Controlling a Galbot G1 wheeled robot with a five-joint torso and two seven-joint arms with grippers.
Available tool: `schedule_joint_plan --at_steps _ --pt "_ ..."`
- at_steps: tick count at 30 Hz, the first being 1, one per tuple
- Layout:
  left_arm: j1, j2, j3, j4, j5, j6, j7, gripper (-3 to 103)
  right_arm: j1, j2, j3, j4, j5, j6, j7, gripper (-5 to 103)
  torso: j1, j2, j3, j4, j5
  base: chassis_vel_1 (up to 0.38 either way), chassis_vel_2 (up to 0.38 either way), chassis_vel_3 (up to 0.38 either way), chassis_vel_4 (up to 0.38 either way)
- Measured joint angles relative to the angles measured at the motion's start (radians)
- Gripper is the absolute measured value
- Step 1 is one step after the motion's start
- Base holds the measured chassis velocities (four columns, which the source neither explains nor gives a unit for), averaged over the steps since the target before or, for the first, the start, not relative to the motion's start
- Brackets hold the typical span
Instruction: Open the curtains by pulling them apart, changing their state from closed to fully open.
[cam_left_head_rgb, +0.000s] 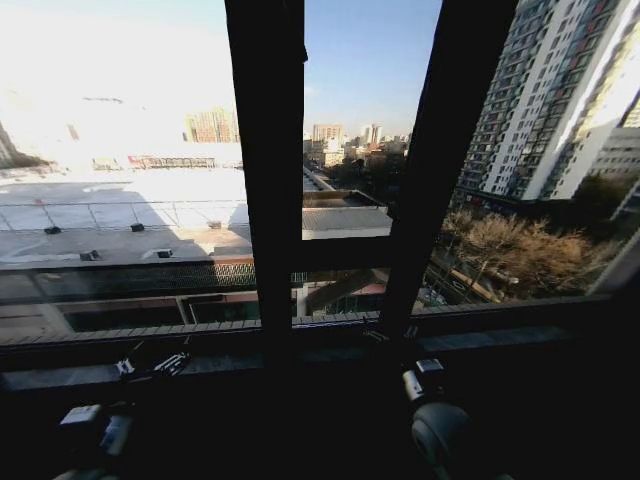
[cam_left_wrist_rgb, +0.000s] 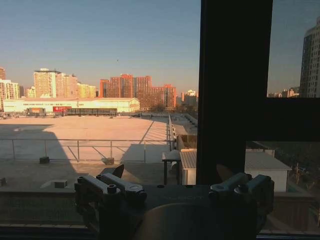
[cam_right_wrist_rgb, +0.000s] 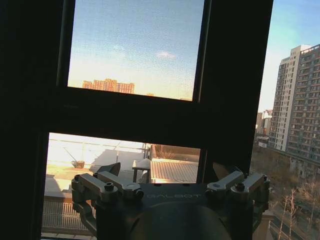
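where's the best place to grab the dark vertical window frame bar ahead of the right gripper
The dark vertical window frame bar: probably low down, nearest the right gripper, coming from the room side; glass flanks both edges, and it looks wide for the gripper's open span.

Two end effectors (left (cam_left_head_rgb: 150, 365), right (cam_left_head_rgb: 425, 380)); two dark window frame bars (cam_left_head_rgb: 265, 170).

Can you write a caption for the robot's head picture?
Both hands, left and right, low before a bare window.
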Motion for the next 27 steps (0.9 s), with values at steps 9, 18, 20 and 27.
schedule_joint_plan --at_steps 9,18,20,27 --pt "-0.002 0.000 0.001 0.003 0.000 -0.003 0.001 100 0.000 0.000 0.001 -0.004 0.000 0.000 0.001 100 0.000 0.000 0.000 0.0000 -0.0002 -0.172 -0.429 0.161 0.437" --pt "0.002 -0.002 -0.005 0.012 0.000 -0.017 0.003 100 -0.002 0.002 0.000 -0.004 0.006 0.001 0.017 100 0.000 0.000 0.000 -0.0002 0.0000 -0.036 -0.376 0.038 0.370" --pt "0.002 -0.003 -0.006 0.015 0.000 -0.018 0.003 100 -0.002 0.003 0.000 -0.004 0.006 0.001 0.019 100 0.000 0.000 0.000 0.0001 -0.0006 -0.007 -0.389 -0.008 0.392" --pt "-0.002 -0.004 -0.005 0.018 0.000 -0.021 0.004 100 -0.003 0.004 0.001 -0.004 0.006 0.001 0.019 100 0.000 0.000 0.000 0.0000 -0.0003 0.015 -0.373 -0.013 0.368"
